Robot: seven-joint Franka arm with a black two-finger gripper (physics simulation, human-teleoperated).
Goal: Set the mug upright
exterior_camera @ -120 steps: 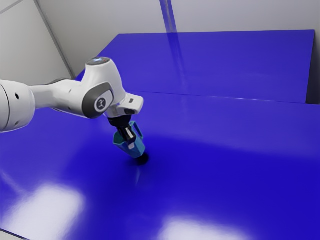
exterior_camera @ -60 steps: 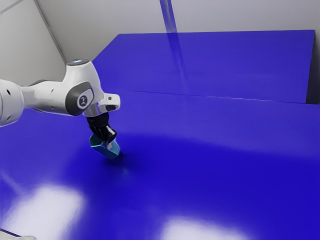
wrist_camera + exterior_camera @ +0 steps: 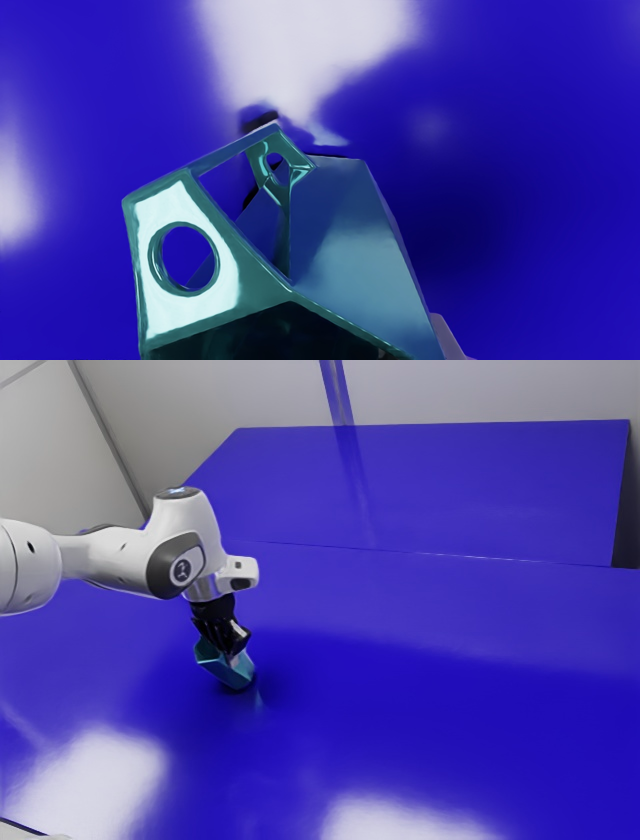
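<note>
Exterior view: end effector (image 3: 235,656) gripping the mug (image 3: 226,672) by its wall; mug tilted, mouth toward ten o'clock; righting, seating on the table (image 3: 450,720) and release outstanding.

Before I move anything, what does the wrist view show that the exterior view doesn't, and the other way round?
From the wrist view: the round hole through the mug's flat-sided teal handle, plus a smaller hole at the handle's far end.

From the exterior view: the white and grey jointed arm and the pale grey wall behind.

In both: the angular teal mug, tilted, the black two-finger end effector at its wall, and the glossy blue tabletop with bright glare.
</note>
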